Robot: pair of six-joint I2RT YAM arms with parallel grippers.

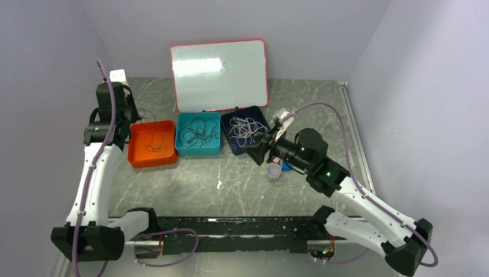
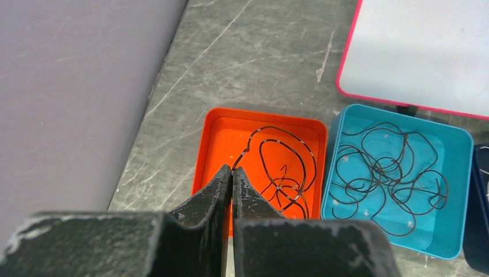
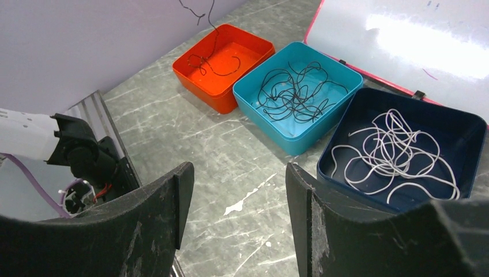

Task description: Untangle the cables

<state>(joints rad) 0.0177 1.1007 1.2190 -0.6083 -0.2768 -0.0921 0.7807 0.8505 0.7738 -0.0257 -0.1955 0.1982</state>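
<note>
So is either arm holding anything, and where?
The left gripper pinches a black cable by its raised upper part, the rest trailing into the orange tray. The right gripper is open, empty.

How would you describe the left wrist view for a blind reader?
The left gripper is shut on a thin black cable that trails into an orange tray. Beside it, a teal tray holds a tangle of black cables, with a pink-framed whiteboard behind on a grey table.

left hand [image 2: 232, 173] pinching black cable [image 2: 277, 128], orange tray [image 2: 225, 135]
</note>
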